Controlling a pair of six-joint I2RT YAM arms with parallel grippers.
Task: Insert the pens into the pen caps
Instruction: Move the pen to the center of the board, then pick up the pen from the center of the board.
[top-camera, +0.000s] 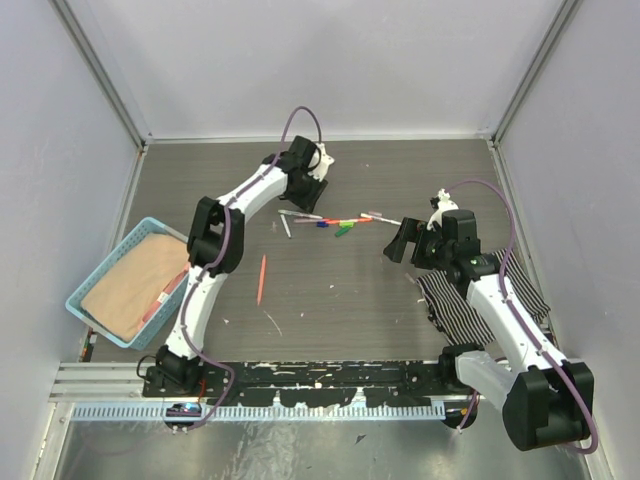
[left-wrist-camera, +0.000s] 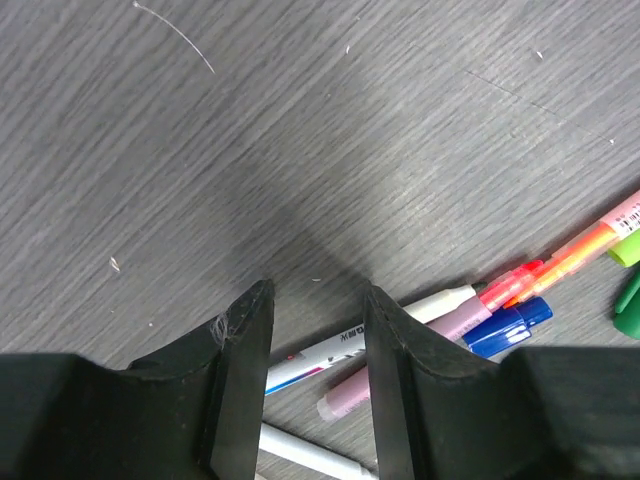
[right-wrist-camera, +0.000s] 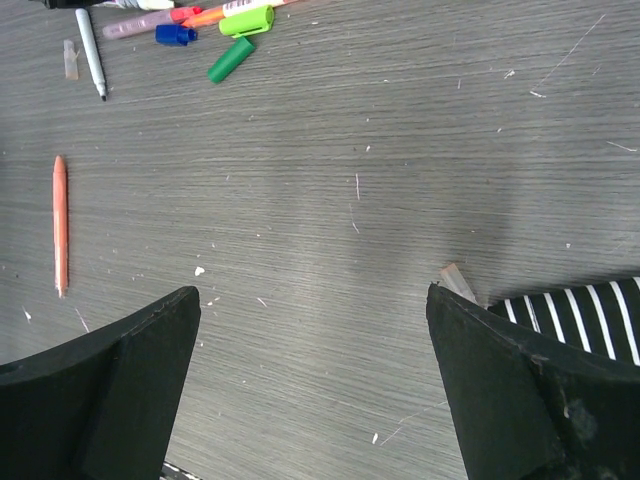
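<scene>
Left fingers (left-wrist-camera: 245, 380), part open, were just behind the white pen (left-wrist-camera: 330, 352) and lilac pen (left-wrist-camera: 350, 392) in the mid-surface cluster. We judged closing on them could pinch both or scatter the blue cap (left-wrist-camera: 510, 325). Right fingers (right-wrist-camera: 130, 390) stood wide, empty.

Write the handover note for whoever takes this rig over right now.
Left tool: part open, empty, low just behind the pen cluster mid-table.
Right tool: wide open, empty, beside the striped cloth.
Things: the orange pen lies alone, nearer the arms than the cluster. The dark green cap lies loose at the cluster's edge, with the blue cap among the pens.
Done: no capped pen can be confirmed.
Left: pick up the pens and insert them into their caps.
</scene>
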